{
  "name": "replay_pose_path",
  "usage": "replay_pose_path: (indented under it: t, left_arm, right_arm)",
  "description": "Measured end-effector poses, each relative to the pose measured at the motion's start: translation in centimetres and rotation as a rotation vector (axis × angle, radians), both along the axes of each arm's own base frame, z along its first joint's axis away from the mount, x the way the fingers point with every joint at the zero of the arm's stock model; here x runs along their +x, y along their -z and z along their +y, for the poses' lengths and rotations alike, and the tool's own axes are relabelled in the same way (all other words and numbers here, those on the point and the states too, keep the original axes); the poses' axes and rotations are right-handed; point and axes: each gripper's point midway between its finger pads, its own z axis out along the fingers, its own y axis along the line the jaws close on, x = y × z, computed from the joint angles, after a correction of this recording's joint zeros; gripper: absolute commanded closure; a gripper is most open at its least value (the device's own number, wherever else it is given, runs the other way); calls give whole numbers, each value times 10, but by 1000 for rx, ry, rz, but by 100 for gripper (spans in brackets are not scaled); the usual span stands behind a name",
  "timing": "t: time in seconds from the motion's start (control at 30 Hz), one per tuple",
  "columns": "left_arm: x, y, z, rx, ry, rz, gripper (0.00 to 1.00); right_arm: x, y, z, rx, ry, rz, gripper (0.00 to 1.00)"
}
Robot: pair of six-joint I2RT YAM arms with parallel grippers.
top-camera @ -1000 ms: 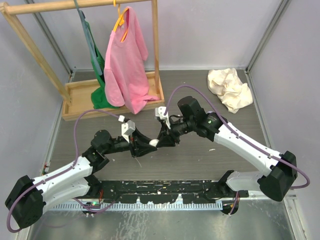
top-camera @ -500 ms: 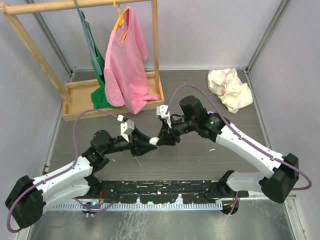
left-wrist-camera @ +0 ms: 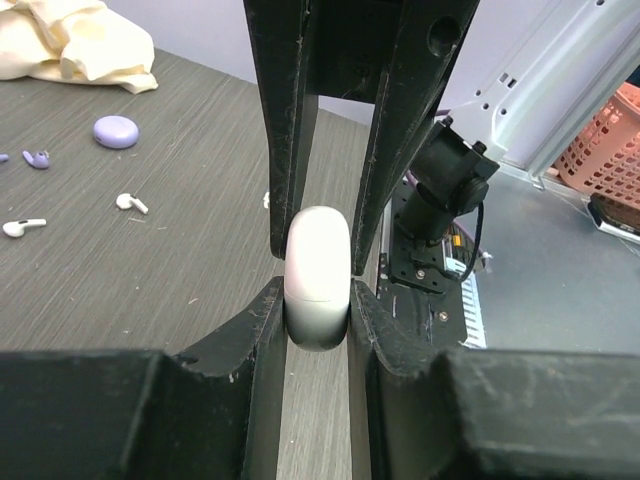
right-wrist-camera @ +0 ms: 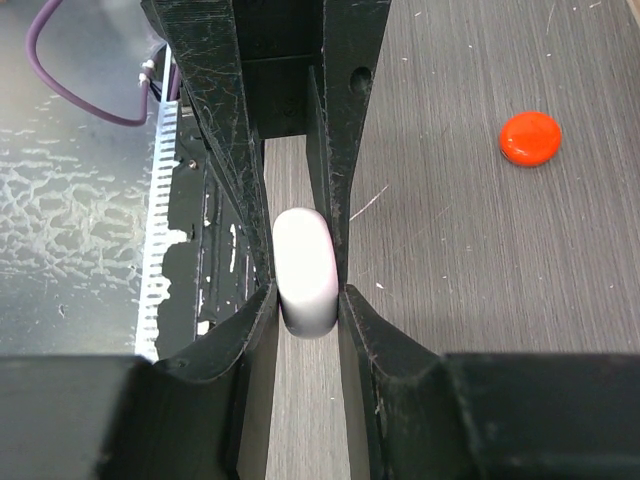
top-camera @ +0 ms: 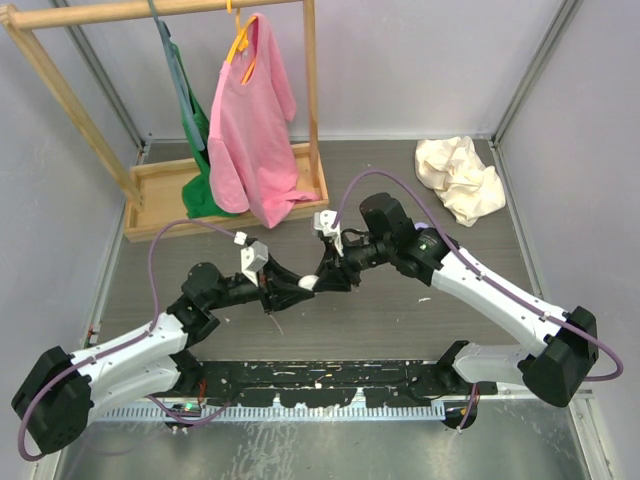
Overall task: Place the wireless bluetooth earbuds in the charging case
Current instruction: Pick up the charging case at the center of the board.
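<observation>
Jointly left tool (left-wrist-camera: 318, 300), right tool (right-wrist-camera: 308, 292) clamp case (left-wrist-camera: 317, 240) (white).

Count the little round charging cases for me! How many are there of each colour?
White case: 1
Lilac case: 1
Red case: 1
Total: 3

Bright, even light; blurred wrist-view foregrounds.
</observation>
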Motion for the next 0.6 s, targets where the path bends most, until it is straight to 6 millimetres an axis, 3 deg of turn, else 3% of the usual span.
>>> replay_pose_path:
  t: [0.1,0.27,0.6]
  left_arm:
    - [-2,2,2,1,3,-33,100]
    - [-5,3,8,-7,-8,-115,100]
    - [-6,12,11,18,-13,-205,100]
  right_arm:
    - [0,2,0,3,2,1,60]
    - [2,-1,4,25,7,-5,41]
    - [7,-5,11,66,18,-26,28]
